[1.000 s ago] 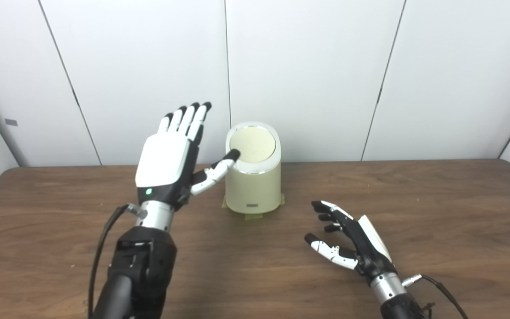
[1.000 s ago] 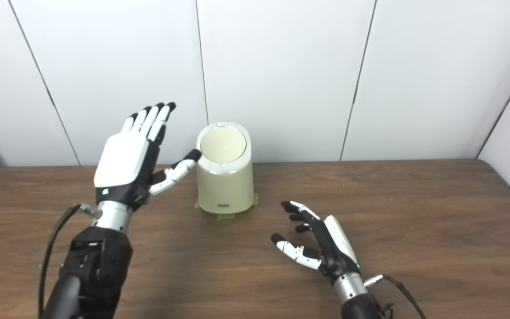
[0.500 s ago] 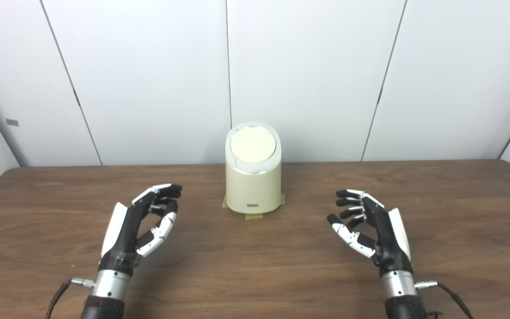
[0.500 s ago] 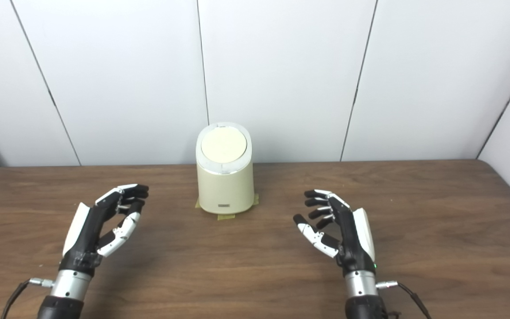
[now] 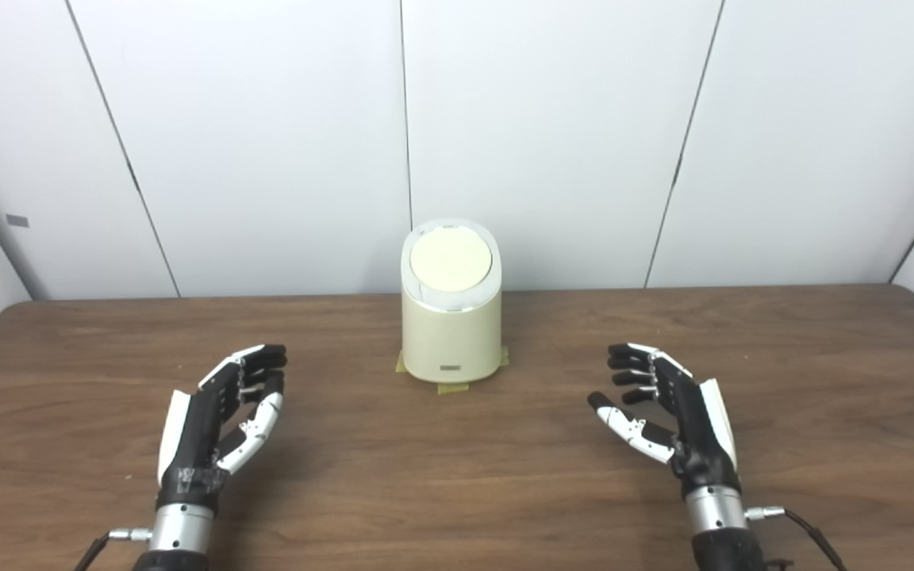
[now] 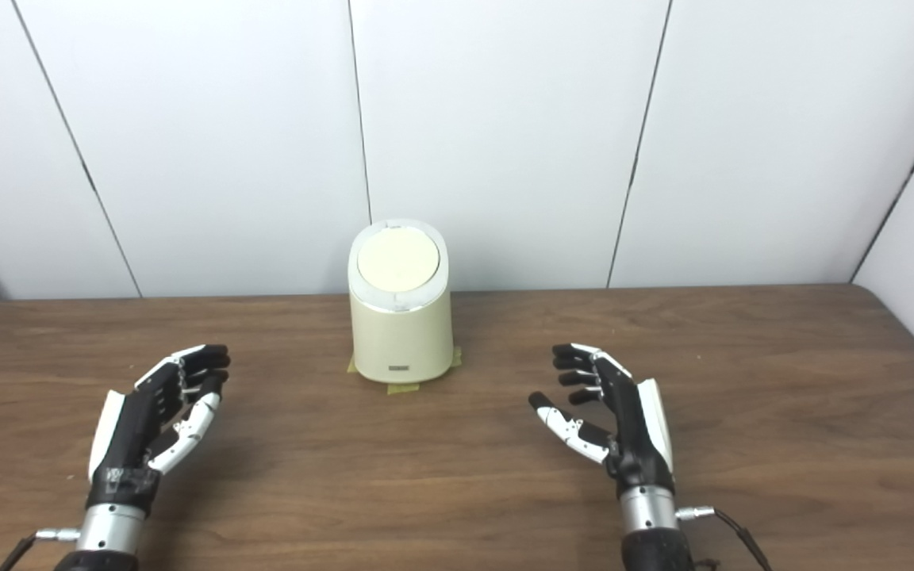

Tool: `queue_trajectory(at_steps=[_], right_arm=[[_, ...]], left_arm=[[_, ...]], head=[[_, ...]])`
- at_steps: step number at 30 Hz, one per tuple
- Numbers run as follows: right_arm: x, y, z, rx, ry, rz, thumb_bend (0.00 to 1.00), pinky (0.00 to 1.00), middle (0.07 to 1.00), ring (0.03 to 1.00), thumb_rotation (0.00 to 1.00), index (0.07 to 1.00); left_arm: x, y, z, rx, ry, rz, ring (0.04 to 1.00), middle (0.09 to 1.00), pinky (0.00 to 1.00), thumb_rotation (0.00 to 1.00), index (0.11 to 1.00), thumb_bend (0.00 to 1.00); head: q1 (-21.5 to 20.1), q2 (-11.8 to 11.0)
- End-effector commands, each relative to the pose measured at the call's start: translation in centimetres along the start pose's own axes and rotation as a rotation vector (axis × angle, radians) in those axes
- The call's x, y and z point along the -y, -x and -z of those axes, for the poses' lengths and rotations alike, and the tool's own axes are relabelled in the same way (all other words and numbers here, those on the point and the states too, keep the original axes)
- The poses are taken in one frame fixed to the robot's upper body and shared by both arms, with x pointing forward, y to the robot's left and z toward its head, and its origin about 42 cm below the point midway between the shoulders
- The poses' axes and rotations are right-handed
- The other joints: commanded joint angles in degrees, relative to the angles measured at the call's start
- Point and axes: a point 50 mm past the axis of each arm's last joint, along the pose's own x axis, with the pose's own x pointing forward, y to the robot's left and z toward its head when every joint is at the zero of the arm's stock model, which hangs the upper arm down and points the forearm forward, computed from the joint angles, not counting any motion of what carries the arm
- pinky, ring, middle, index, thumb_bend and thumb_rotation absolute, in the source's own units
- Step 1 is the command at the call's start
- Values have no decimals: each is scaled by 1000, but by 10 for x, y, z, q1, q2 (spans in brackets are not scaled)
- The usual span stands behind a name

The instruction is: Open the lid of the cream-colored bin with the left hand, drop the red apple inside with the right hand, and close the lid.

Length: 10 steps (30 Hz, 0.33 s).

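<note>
Bin (image 5: 451, 317) upright at table (image 5: 457, 492) rear, lid (image 5: 451, 260) down and flush; it sits well beyond and between the fingertips of both hands. Left hand (image 5: 219, 420) and right hand (image 5: 667, 412) low over the table, fingers loosely curled, apart, holding nothing. No apple visible anywhere; whether it is already inside cannot be told, but the closed lid and empty hands fit a finished run.

Two robot arms reach in from the bottom edge. The left hand (image 5: 219, 412) and right hand (image 5: 667, 412) are low, well apart, palms facing each other, fingers apart and slightly curled, holding nothing.
</note>
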Motion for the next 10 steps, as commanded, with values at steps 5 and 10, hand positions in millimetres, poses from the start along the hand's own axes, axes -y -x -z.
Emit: queue_trajectory(at_steps=[5,10], right_arm=[[12,-10,-12,48,-9,18,294,526,670,628,99,671],[16,-12,-12,22,-46,9,273,565,679,653,112,665]], left_arm=[[13,6,11,-69,134,-29,740,755,679,283,739,264],[17,7,7,-74,148,-36,742,756,676,272,738,251]], head=[[3,10],[8,12]])
